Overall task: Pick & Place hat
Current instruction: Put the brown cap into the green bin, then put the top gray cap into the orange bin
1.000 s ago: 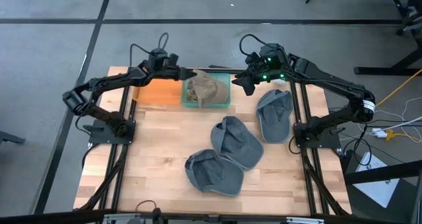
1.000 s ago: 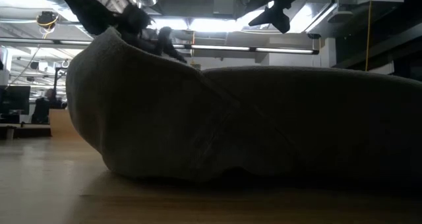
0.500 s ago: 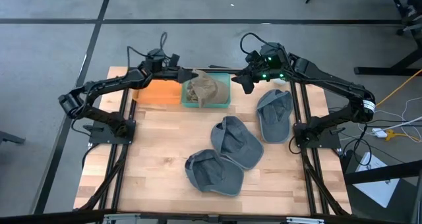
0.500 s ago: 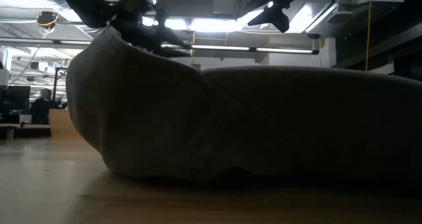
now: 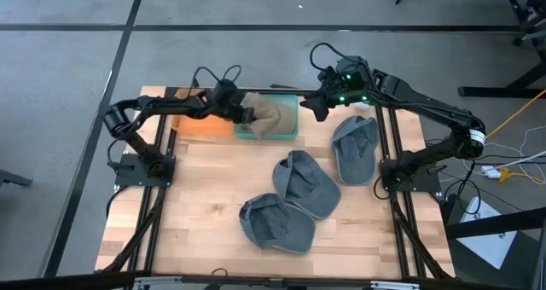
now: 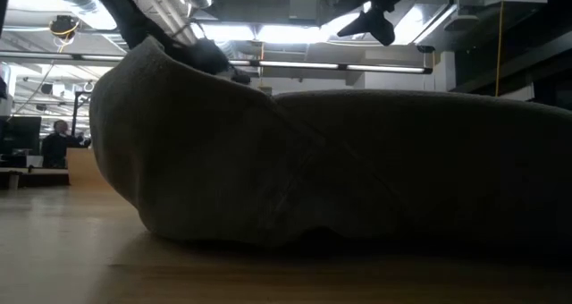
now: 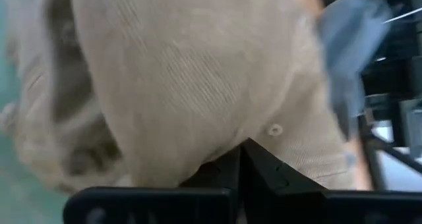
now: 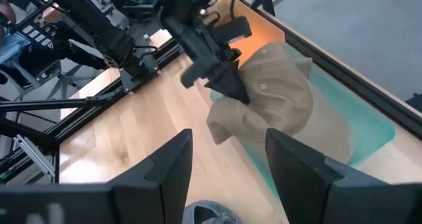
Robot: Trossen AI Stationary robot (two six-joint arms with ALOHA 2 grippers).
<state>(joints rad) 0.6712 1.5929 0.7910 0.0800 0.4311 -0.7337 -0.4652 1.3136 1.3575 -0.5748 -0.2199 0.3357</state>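
- Over the teal tray (image 5: 288, 135) at the far middle of the table (image 5: 205, 205), the tan hat (image 5: 271, 113) is lying crumpled, its left edge bunching up where the left gripper (image 5: 247, 115) is pinching it.
- Seen from the left wrist, the two dark fingers (image 7: 260, 168) are pressing together into a point against the ribbed tan cloth, with a small eyelet just beside them; the pincer is clamping narrow on the hat's fabric.
- From the right wrist, that same gripper (image 8: 231, 85) is biting the hat's near edge while the rest of the hat (image 8: 283, 99) is sagging into the tray (image 8: 359, 135).
- Just left of the tray, an orange tray (image 5: 205, 119) is sitting under the left arm.
- Hovering above the table just right of the teal tray, the right gripper (image 5: 314, 107) is holding nothing, its fingers (image 8: 168, 168) standing apart at a middling gap.
- Nearer the front, three grey hats are resting on the wood: one (image 5: 357, 149) below the right gripper, one (image 5: 305, 183) in the middle, one (image 5: 275, 224) closest to the front edge.
- Filling the low view, a dark hat (image 6: 340, 170) is blocking most of the table.
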